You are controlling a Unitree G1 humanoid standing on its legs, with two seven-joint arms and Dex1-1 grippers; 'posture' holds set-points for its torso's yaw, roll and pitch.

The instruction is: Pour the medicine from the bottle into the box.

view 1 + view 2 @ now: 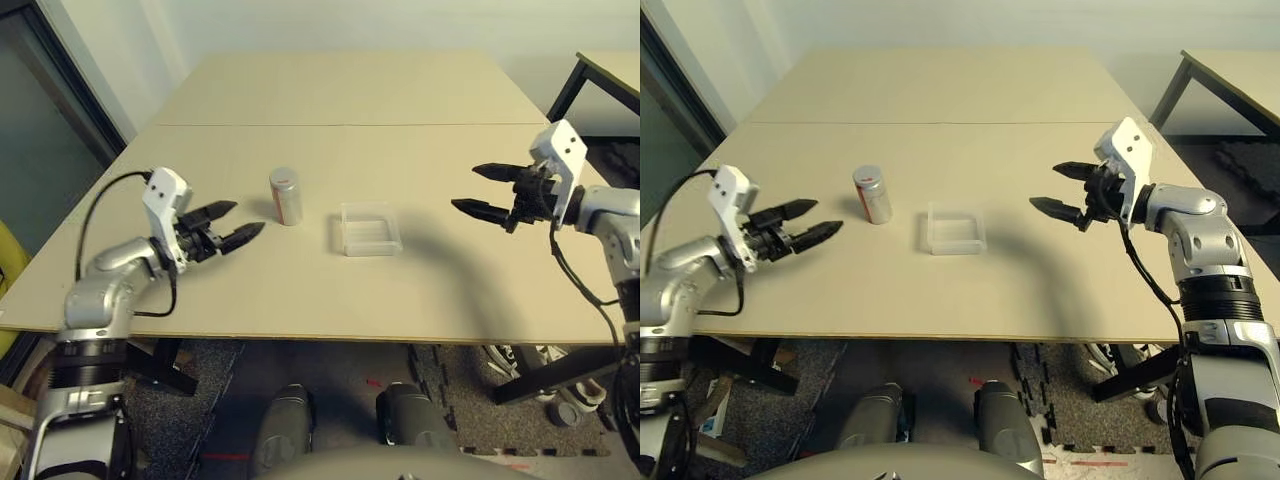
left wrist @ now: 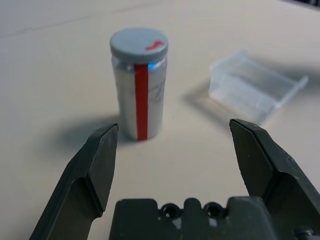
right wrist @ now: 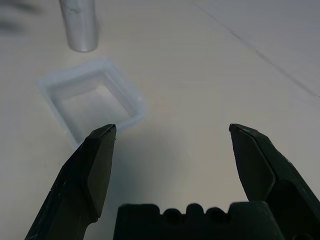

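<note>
The bottle (image 1: pixel 285 196) stands upright on the table, silvery-grey with a red stripe and its grey cap on; the left wrist view shows the bottle (image 2: pixel 139 90) close ahead. Just to its right lies the clear square box (image 1: pixel 370 229), empty, also the box (image 3: pixel 92 100) in the right wrist view. My left gripper (image 1: pixel 238 222) is open, a short way left of the bottle and pointing at it, nothing between its fingers. My right gripper (image 1: pixel 480 190) is open above the table, to the right of the box and apart from it.
The light wooden table (image 1: pixel 330 290) has a seam (image 1: pixel 340 125) across it behind the objects. A second table with a black leg (image 1: pixel 565 85) stands at the far right. A black cable (image 1: pixel 100 210) loops off my left wrist.
</note>
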